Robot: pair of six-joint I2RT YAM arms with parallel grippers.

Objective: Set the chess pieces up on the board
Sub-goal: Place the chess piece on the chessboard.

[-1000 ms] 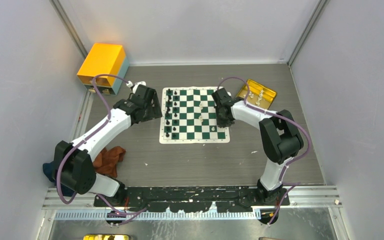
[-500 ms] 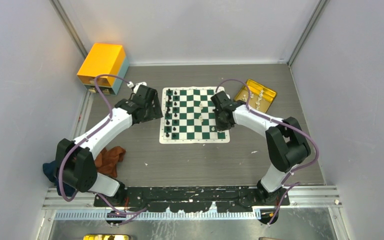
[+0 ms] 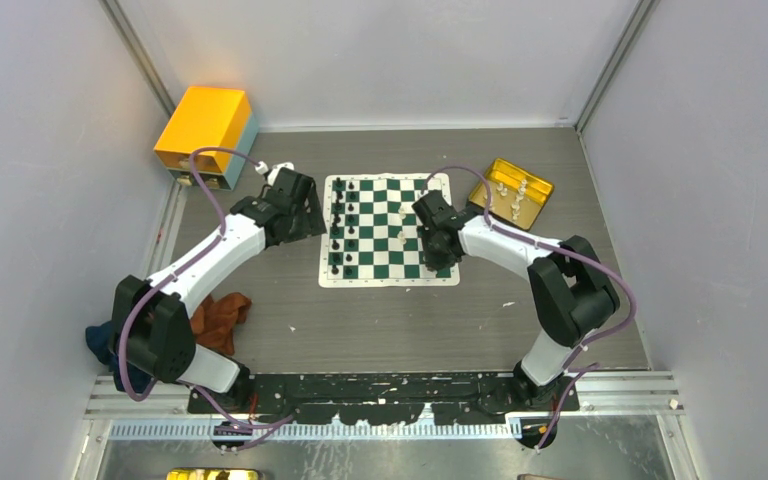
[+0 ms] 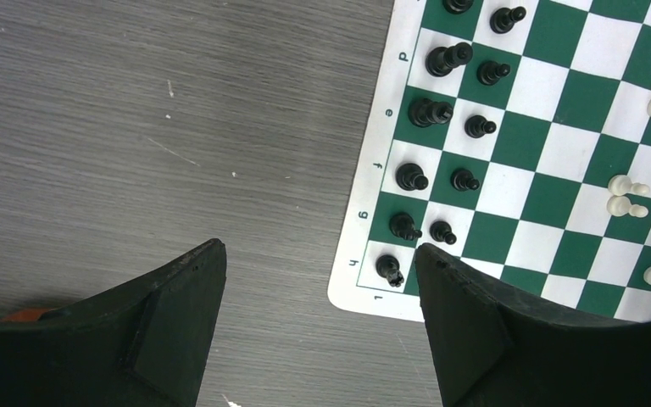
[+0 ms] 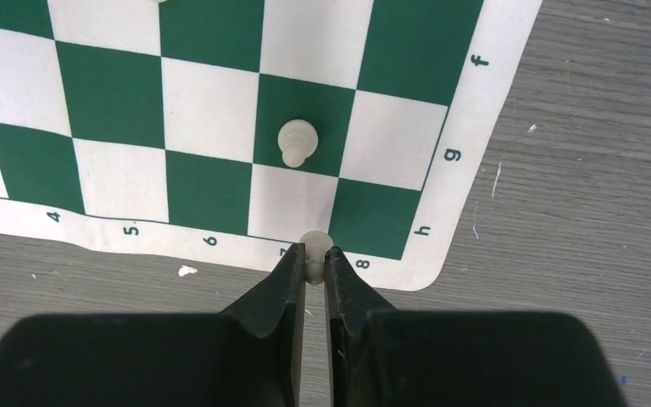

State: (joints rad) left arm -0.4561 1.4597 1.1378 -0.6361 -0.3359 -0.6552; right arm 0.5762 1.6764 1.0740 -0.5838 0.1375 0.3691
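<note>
Chess pieces (image 4: 413, 177) on board (image 3: 375, 262); tray (image 3: 538, 200) beside far-right corner; box (image 3: 205, 120) far-left; cloth (image 3: 218, 318) near-left.

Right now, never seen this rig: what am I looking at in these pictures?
Two robot arms are bolted at the near edge of a table. The wide picture looks down from above and behind them; the other two come from a camera on each wrist. On it lie a green-and-white board, an orange box, a rust cloth and a yellow tray holding white pieces. Black pieces stand in two rows on the board's left side. The left arm hangs beside the board, jaws open and empty. The right arm has its jaws shut on a white piece near the board's corner.
</note>
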